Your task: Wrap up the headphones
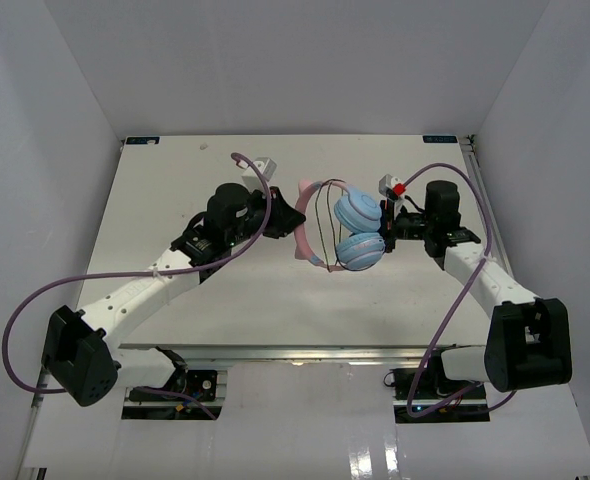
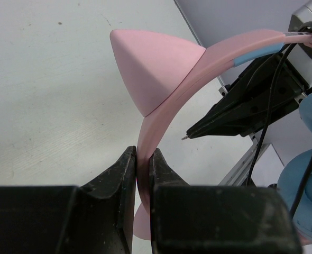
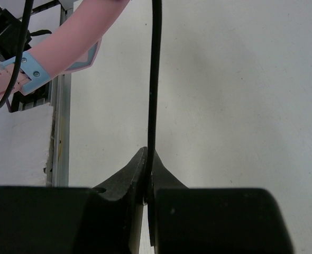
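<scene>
We find the headphones (image 1: 347,230) held over the desk (image 1: 175,180), near its centre. The left fingers (image 2: 119,182) pinch the pink headband (image 2: 166,106); the right fingers (image 3: 125,177) pinch the thin black cable (image 3: 154,79).

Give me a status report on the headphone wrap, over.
Left gripper shut on headband. Right gripper shut on cable. Headphones held between both arms. Nothing seen in the way.

Headband (image 2: 219,55) — smooth, matt plastic.
</scene>
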